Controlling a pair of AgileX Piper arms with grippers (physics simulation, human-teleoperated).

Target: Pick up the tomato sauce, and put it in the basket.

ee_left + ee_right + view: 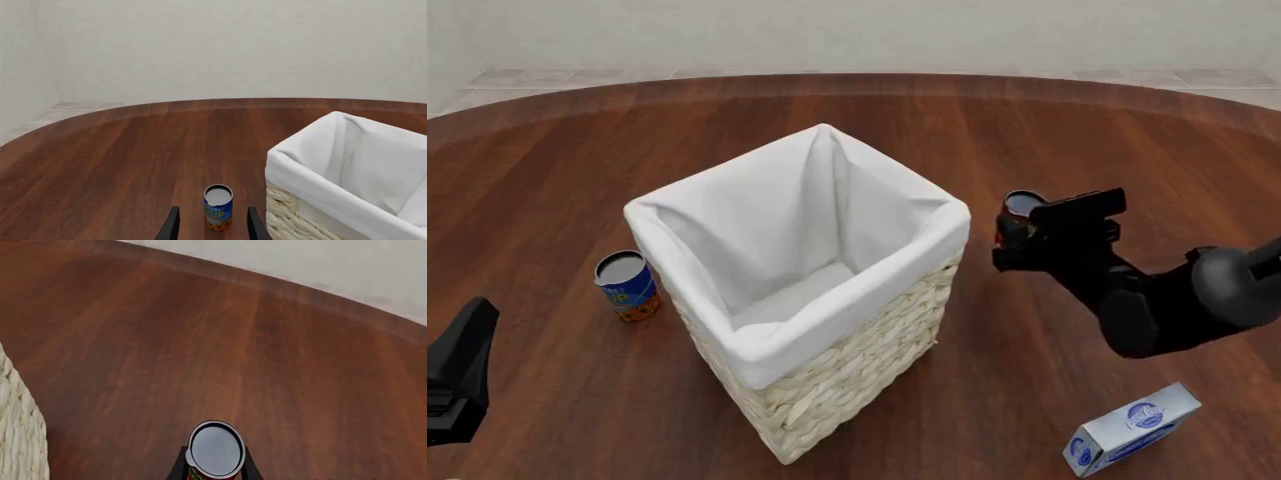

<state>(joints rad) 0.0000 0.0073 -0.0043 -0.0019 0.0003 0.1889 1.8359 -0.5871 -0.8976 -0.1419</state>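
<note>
Tomato sauce (1016, 215): small red can, grey metal top facing up, upright, mostly hidden in the front view behind the right arm; label not readable. Right wrist view shows its round grey top (215, 449) and a sliver of red side below. It sits just right of the basket (827, 380), apart from it. Basket: tall, square, pale woven wicker, white cloth liner folded over the rim, upright on the table, mouth open upward.

The right arm (1174, 300) is matte black with rounded, bulbous links and a blocky wrist; the left gripper (212, 231) has two slim, flat black fingers
</note>
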